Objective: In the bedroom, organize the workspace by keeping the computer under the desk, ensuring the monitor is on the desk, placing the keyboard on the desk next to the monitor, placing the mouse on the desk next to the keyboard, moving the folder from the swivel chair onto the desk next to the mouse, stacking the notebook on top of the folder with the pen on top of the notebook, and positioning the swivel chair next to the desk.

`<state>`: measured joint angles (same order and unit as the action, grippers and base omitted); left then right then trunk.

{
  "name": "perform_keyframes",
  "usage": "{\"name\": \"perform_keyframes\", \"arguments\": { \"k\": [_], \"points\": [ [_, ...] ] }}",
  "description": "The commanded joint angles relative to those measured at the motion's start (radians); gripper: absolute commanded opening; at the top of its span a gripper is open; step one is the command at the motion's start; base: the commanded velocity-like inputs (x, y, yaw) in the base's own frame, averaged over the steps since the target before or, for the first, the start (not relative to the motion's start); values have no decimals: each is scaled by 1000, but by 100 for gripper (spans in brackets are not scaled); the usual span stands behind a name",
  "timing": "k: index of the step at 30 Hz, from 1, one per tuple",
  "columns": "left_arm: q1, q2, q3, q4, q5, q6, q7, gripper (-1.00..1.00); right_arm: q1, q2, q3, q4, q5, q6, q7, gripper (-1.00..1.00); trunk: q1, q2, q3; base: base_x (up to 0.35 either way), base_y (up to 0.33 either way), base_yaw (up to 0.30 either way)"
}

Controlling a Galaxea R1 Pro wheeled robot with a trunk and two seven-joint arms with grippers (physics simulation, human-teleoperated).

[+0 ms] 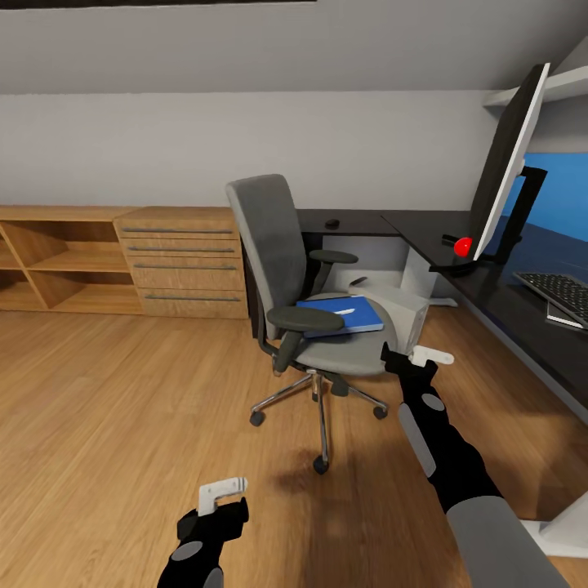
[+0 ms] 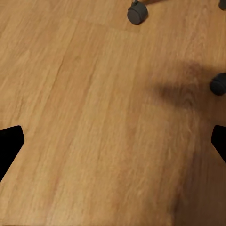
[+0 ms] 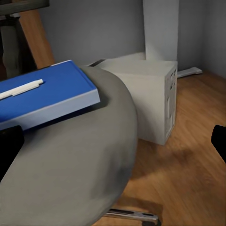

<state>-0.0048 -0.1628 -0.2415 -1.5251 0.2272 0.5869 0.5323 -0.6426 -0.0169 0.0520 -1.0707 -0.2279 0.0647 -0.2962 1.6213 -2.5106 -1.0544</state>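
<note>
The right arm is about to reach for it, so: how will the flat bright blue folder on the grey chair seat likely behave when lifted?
The flat bright blue folder looks rigid and slab-like, so probably stiff. The slim white pen lying loose on it would likely roll off if tilted. The grey castored swivel chair may roll away if pushed.

No legible text, labels, brands or numbers found.
The dark-keyed, silver-framed keyboard (image 1: pixel 559 296) on the glossy black desk (image 1: pixel 490 298) shows keys too small to read; the bright blue flat folder (image 3: pixel 44 96) has a plain cover, and the light grey tower computer case (image 3: pixel 150 99) bears no readable marking.
</note>
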Motion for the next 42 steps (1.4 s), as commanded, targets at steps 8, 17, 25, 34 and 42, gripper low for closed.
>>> {"name": "perform_keyframes", "arguments": {
  "k": [8,17,25,34,42],
  "points": [
    [-1,0,9,2,12,5,9,100,-1,-1,2,-1,-12,7,-6,100,0,0,-1,0,0,0],
    [-41,0,68,70,14,9,7,100,-1,-3,-3,0,-16,9,-5,100,0,0,-1,0,0,0],
    [-141,11,142,214,16,7,5,100,0,-3,-6,1,-16,9,-5,100,0,0,-1,0,0,0],
    [-169,20,162,246,16,-1,5,100,0,-2,-3,3,-15,4,-7,100,0,0,-1,0,0,0],
    [-171,19,165,243,15,-2,6,100,0,-2,-3,4,-17,4,-5,100,0,0,-1,0,0,0]
  ]
}}
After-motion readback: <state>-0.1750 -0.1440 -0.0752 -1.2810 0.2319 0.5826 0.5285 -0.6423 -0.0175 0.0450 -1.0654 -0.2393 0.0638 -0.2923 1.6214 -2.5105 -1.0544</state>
